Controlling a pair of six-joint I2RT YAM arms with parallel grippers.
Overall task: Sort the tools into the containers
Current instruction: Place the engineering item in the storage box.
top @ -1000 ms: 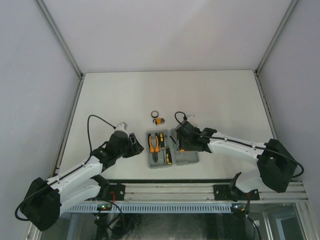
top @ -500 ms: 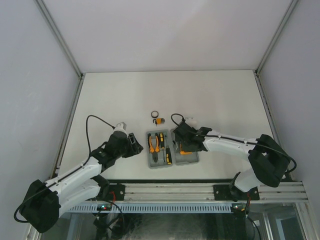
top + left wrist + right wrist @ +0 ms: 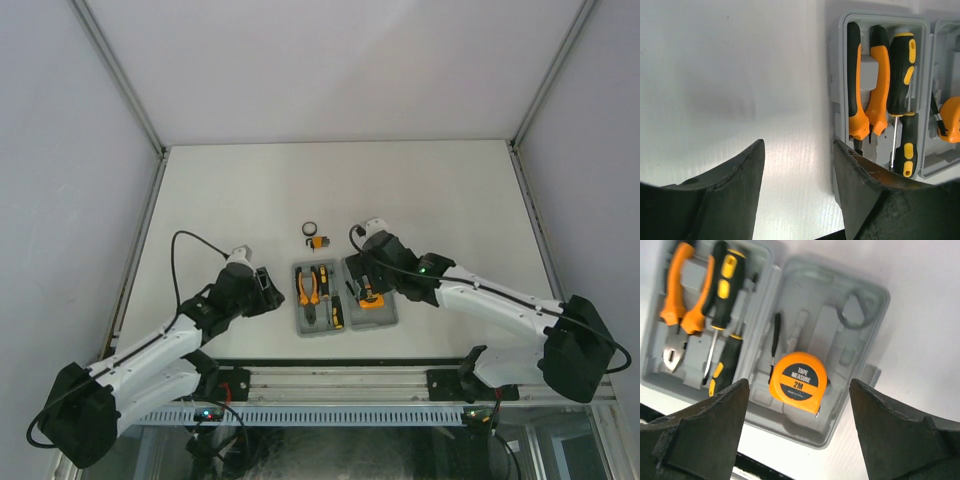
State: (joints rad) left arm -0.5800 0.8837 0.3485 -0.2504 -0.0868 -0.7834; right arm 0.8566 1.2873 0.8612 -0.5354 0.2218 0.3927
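Note:
The grey case [image 3: 385, 318] lies open near the table's front edge. Its left half holds the orange-handled pliers [image 3: 867, 95] and two black-and-yellow screwdrivers [image 3: 901, 70] [image 3: 905, 150]. In the right half [image 3: 820, 325] rests the round orange tape measure [image 3: 799, 382]. My right gripper [image 3: 366, 272] hovers open above the tape measure with nothing between its fingers. My left gripper [image 3: 268, 285] stands open and empty over bare table just left of the case. The small hex key set [image 3: 318, 241] and the black ring [image 3: 310, 228] lie on the table behind the case.
A thin black tool [image 3: 775, 340] lies in the right half beside the tape measure. White walls close the table at the left, back and right. A metal rail [image 3: 400, 380] with the arm bases runs along the near edge.
My right gripper has opened wider and lifted back off the case's right half, leaving the tape measure uncovered in its recess. The left arm has barely moved.

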